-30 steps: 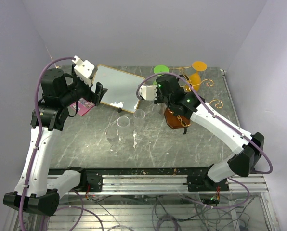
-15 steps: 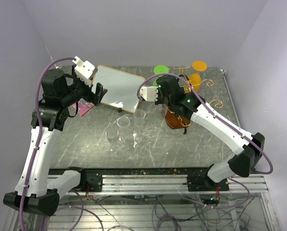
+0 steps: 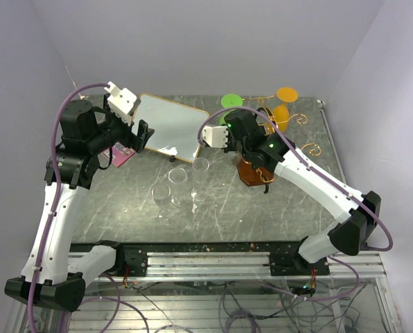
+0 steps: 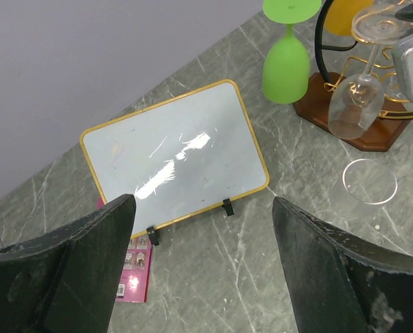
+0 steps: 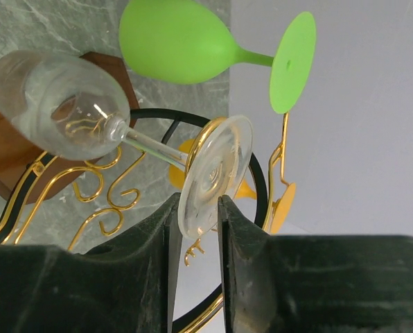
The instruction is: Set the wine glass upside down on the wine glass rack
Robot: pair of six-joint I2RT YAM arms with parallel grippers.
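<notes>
My right gripper is opening at the foot of a clear wine glass. The glass hangs upside down on the wine glass rack, a black-and-gold loop with curled gold arms on a brown wooden base. The foot rests on a gold arm. The glass also shows in the left wrist view. A green glass hangs upside down on the rack. My left gripper is open and empty, high over the table's left side.
An orange glass hangs at the rack's far side. A white gold-framed board stands at the back middle, with a pink booklet to its left. Three clear glasses stand on the grey table, in front of the board.
My right gripper has begun to open at the foot of the clear glass. The left arm has not moved.
</notes>
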